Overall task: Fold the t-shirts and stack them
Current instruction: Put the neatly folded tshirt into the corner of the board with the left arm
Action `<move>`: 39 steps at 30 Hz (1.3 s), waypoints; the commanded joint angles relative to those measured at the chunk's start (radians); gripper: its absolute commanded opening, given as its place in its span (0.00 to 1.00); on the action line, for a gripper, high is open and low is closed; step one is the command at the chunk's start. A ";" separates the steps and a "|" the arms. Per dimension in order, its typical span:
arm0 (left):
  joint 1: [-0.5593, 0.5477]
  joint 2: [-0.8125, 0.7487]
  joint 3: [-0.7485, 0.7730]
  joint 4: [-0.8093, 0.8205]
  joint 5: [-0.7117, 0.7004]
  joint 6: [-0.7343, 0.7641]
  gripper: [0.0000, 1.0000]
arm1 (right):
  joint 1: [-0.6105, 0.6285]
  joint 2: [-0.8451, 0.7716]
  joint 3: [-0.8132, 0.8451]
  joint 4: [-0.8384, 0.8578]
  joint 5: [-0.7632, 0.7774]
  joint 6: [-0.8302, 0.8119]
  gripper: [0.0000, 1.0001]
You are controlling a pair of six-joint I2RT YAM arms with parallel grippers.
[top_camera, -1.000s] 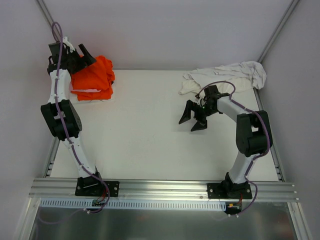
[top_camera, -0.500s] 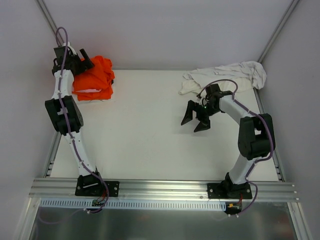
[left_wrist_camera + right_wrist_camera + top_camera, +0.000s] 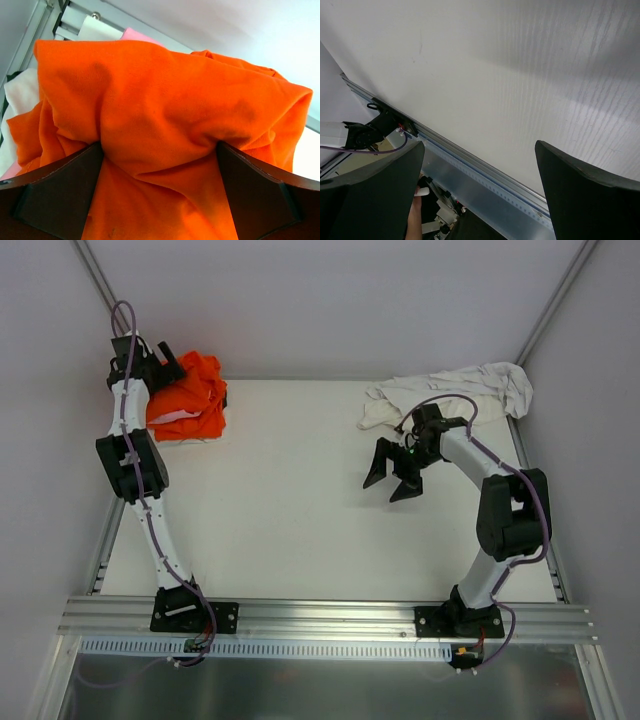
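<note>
A pile of bright orange t-shirts (image 3: pixel 195 398) lies in the far left corner of the table, with a white layer (image 3: pixel 168 418) showing at its near edge. My left gripper (image 3: pixel 163 368) is open, pressed into the pile from the corner side. In the left wrist view orange cloth (image 3: pixel 165 105) bulges between the wide-spread fingers (image 3: pixel 60 190), with pink cloth (image 3: pixel 137 36) behind and white cloth (image 3: pixel 20 90) at the left. A crumpled white t-shirt (image 3: pixel 455 390) lies at the far right. My right gripper (image 3: pixel 392 476) hangs open over bare table, empty, just in front of that shirt.
Grey walls and slanted frame posts (image 3: pixel 95 275) close in the back corners. An aluminium rail (image 3: pixel 330 615) runs along the near edge; the right wrist view shows it (image 3: pixel 470 160) with a person's hand (image 3: pixel 415 215) below it.
The left arm has come down and its gripper has sunk onto the orange pile. The right gripper has barely moved. Both grippers stay open.
</note>
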 commanded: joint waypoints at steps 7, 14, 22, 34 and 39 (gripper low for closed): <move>0.012 -0.060 -0.089 0.010 0.049 -0.080 0.99 | 0.001 -0.068 0.025 -0.026 0.008 -0.009 0.99; 0.010 -0.160 -0.074 0.045 0.120 -0.089 0.99 | 0.013 -0.075 0.014 0.008 -0.004 -0.003 1.00; 0.009 -0.385 -0.137 0.113 0.209 -0.067 0.99 | 0.030 -0.086 -0.012 0.060 -0.035 0.000 1.00; -0.005 -0.611 -0.331 0.100 0.330 -0.066 0.99 | 0.053 -0.117 -0.031 0.071 -0.049 -0.023 0.99; -0.046 -0.628 -0.397 0.045 0.336 -0.040 0.99 | 0.053 -0.129 -0.015 0.030 -0.042 -0.049 1.00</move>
